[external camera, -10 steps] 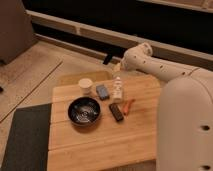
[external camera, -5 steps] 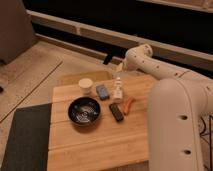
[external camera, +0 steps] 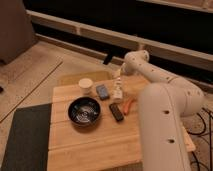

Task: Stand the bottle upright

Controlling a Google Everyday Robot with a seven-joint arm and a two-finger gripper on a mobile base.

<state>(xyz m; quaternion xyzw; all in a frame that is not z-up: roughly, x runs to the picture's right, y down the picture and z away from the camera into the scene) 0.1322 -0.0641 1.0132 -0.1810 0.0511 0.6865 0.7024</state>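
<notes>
The small whitish-cream bottle (external camera: 118, 93) stands roughly upright on the wooden table (external camera: 80, 142), just right of the blue-grey block (external camera: 102, 91). My gripper (external camera: 119, 80) hangs at a tilt from the white arm and sits right over the bottle's narrow top, touching or nearly touching it. The arm's bulky forearm (external camera: 162, 120) covers the table's right side.
A round cream cup (external camera: 86, 85) stands at the table's back left. A black bowl (external camera: 84, 111) sits in front of it. A flat black bar (external camera: 116, 111) and a small orange object (external camera: 129, 105) lie in front of the bottle. A dark mat (external camera: 22, 140) lies on the floor to the left.
The arm's large forearm has swung further over the table's right side. The gripper has moved down to the bottle's top, and the bottle has barely moved.
</notes>
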